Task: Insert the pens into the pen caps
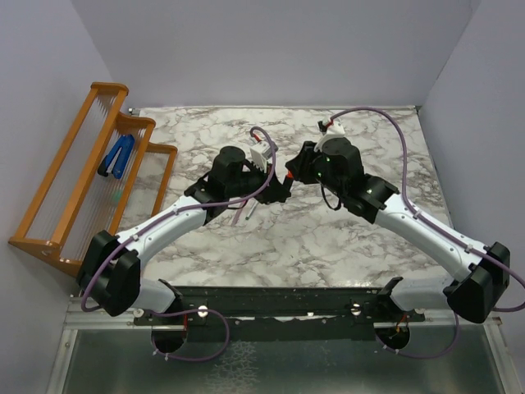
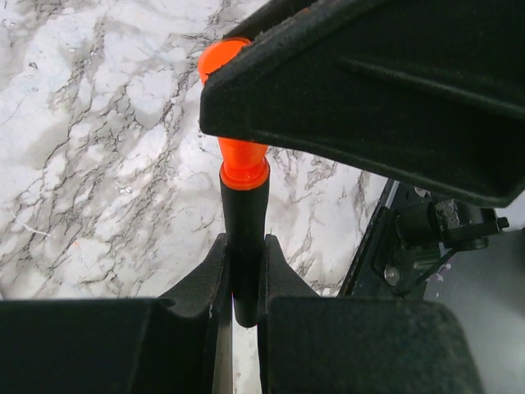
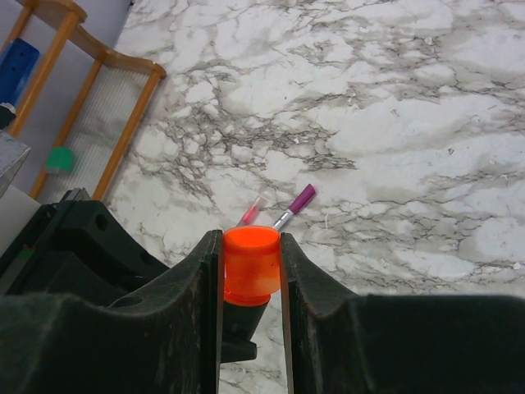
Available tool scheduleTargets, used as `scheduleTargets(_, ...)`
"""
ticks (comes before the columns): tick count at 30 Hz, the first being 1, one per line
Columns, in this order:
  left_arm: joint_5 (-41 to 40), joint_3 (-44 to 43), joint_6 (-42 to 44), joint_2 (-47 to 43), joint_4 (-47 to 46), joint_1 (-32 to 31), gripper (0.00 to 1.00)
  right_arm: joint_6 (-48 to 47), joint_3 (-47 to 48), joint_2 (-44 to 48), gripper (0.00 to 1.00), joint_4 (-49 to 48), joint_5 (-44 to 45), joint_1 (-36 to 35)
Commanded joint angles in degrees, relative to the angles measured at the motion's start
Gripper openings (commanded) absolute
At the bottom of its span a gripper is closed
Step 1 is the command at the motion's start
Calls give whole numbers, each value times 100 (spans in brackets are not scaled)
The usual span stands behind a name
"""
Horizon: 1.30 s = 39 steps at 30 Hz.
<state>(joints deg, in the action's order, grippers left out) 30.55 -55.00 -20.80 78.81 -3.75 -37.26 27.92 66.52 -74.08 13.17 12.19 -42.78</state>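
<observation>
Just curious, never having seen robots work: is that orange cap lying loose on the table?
No, the orange cap is clamped between the jaws of the right gripper, not lying loose.

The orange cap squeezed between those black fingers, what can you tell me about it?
The orange cap is a short, bright, glossy plastic tube. The right end effector holds it above the marble table, one black finger pressed on each side. At its far end the black marker, gripped by the left end effector, meets it; how far the tip is in is hidden.
</observation>
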Motion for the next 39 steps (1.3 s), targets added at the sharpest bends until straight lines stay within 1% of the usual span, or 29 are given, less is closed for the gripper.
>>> scheduleTargets(1, -282, -307, -160, 54, -370, -4, 0, 248, -264, 186, 1, 88, -138, -126)
scheduleTargets(7, -429, -503, -318, 90, -557, 33, 0, 433, -536, 284, 1, 18, -89, -315)
scheduleTargets(12, -468, -820, -294, 152, -471, 90, 0, 557, -665, 336, 0, -6, 35, -574)
scheduleTargets(23, -754, -934, -273, 7, -610, 237, 0, 947, -1053, 445, 1, -148, 516, -1230)
scheduleTargets(29, -752, -1089, -166, -14, -622, 377, 0, 967, -1149, 456, 0, -73, 618, -1326)
scheduleTargets(39, -662, -1328, -65, 13, -596, 560, 0, 827, -1259, 366, 1, 50, 487, -1347)
